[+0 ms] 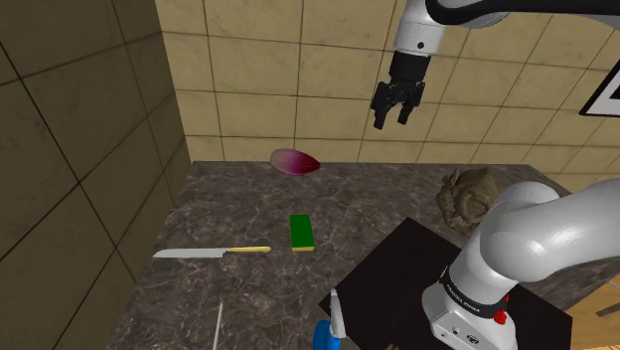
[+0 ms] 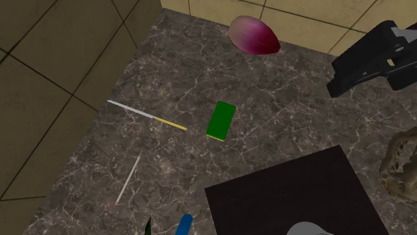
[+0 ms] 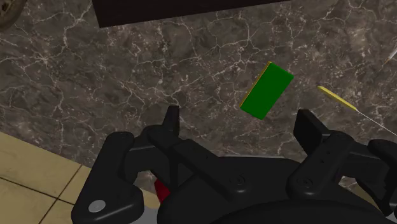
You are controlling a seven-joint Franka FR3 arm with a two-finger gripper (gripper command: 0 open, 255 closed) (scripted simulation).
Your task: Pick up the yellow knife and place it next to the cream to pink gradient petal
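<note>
Gripper (image 1: 393, 121): jaws wide apart, holding nothing. It hangs high over the back of the worktop (image 1: 378, 199), close to the tiled back wall (image 1: 298, 60).

Knife (image 1: 212, 252): grey blade, yellow handle, on its edge on the dark marbled stone. It is well apart from the gripper, far lower and off toward the shoulder view's left. The blade tip is just beside the side wall (image 1: 79, 149). The handle end points at a green block (image 1: 301, 232), near it but not touching.

Petal (image 1: 295, 161): pale pink running to deep red, at the back by the wall. It is below the gripper and to the shoulder view's left of it. There is bare stone between the petal and the green block, and more on both sides of the petal.

Wrist view: the 2 fingers (image 3: 170, 121) stand far apart. The green block shows out past the gap between them, and the yellow handle tip shows out past 1 finger.

Near edge of the worktop: 1 thin white rod (image 1: 218, 326) and a blue object (image 1: 323, 336). The black stand (image 1: 397, 273) takes the corner at the shoulder view's lower right. A brown lump (image 1: 472, 194) sits just behind it.
</note>
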